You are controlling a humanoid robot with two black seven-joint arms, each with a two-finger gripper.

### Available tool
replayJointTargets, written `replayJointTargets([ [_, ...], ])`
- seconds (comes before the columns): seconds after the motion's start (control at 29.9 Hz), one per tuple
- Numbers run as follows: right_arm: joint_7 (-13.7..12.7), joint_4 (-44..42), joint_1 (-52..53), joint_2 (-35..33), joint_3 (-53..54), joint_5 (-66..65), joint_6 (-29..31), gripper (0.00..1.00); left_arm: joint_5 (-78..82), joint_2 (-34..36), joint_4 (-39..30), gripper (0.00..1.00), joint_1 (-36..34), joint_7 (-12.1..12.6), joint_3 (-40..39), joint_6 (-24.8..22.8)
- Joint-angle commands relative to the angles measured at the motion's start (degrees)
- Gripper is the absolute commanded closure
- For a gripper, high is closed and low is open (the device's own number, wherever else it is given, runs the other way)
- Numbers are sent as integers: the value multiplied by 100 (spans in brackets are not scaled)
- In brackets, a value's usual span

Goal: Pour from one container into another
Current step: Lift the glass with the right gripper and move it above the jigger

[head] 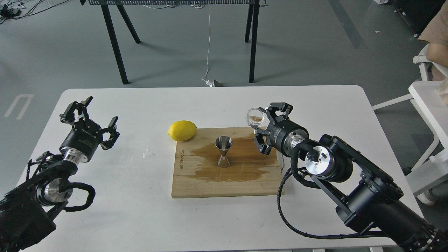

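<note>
The clear glass cup [254,117] is tipped on its side, with a little of the brown board showing through. My right gripper [260,121] is shut on it, holding it over the back right corner of the wooden board [227,183]. The steel hourglass jigger [223,151] stands upright in the middle of the board, left of and below the cup, on a brown wet stain [245,159]. At the table's left side, my left gripper [91,112] is open and holds nothing.
A yellow lemon [182,130] lies at the board's back left corner. A few drops [148,153] sit on the white table [140,217] left of the board. A wire handle [282,161] sticks out at the board's right edge. White furniture [428,105] stands right.
</note>
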Motion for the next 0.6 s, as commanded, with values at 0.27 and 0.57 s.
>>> replayJointTargets([
  [0.27, -1, -9, 92, 216, -296, -795, 0, 59, 0, 1, 0, 5, 0, 0, 0, 0],
  [0.57, -1, -9, 267, 251, -612, -1042, 0, 59, 0, 1, 0, 5, 0, 0, 0, 0],
])
